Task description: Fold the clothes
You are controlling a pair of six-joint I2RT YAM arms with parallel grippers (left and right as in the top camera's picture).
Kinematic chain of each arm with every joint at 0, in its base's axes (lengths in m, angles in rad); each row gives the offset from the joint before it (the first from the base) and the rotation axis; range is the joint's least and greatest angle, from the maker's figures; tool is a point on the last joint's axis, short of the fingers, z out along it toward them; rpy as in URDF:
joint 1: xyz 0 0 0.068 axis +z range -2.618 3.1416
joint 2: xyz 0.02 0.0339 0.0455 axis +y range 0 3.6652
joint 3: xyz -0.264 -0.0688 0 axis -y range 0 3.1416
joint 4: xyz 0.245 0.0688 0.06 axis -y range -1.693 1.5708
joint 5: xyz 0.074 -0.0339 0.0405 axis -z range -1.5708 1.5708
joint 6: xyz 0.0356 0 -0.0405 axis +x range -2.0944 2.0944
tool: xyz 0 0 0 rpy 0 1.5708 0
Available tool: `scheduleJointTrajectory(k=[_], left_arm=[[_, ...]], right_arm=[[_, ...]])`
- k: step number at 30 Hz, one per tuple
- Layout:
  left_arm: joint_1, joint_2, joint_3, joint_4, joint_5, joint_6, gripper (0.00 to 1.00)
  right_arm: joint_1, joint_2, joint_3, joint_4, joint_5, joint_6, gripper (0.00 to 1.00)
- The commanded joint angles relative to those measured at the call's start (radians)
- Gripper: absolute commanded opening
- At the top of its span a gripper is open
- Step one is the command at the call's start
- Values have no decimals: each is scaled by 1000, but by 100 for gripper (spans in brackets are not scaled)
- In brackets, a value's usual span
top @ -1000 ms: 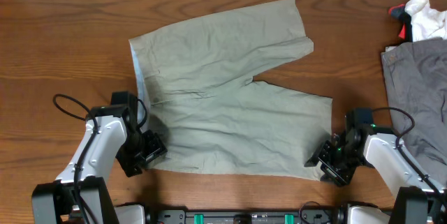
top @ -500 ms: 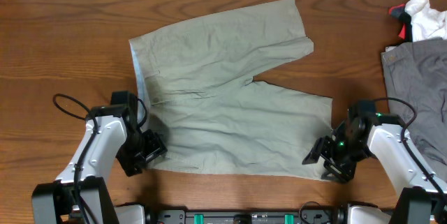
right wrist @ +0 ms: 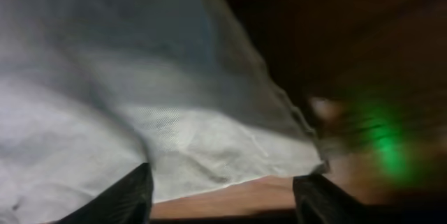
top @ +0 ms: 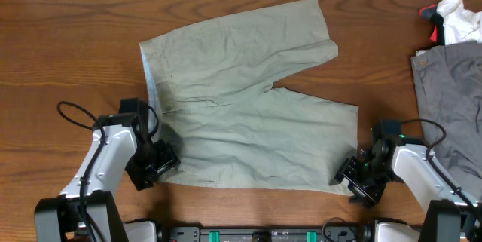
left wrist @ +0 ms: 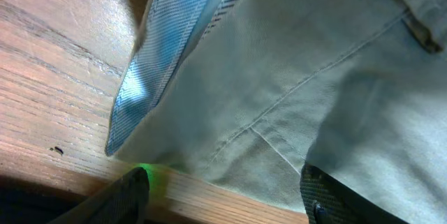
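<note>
Left gripper (top: pixel 167 160) and right gripper (top: pixel 345 179) both open, straddling near corners of shorts (top: pixel 241 114) flat on table (top: pixel 60 46); shallow bite could catch one layer and slip mid-fold.

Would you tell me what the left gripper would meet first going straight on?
Most likely the shorts: their near corner lies just ahead of the open left gripper.
</note>
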Motion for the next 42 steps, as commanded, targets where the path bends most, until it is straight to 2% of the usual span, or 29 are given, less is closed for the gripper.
scheduleJointTrajectory(k=[1, 8, 14, 21, 30, 34, 42], left_arm=[[3, -1, 15, -2, -2, 6, 72], [3, -1, 15, -2, -2, 6, 72], [3, -1, 15, -2, -2, 6, 72], [3, -1, 21, -48, 108, 9, 71], [3, -1, 19, -77, 92, 24, 72], [3, -1, 13, -85, 92, -7, 72], [3, 0, -35, 81, 91, -138, 71]], right_arm=[[-14, 2, -19, 66, 32, 35, 50], [-15, 0, 11, 87, 37, -13, 13], [-15, -2, 67, 23, 37, -94, 2], [-14, -4, 105, 14, 29, -155, 1], [-14, -4, 124, 34, 14, -191, 1], [-14, -4, 125, 41, 14, -191, 1], [-15, -4, 125, 44, 14, -191, 1]])
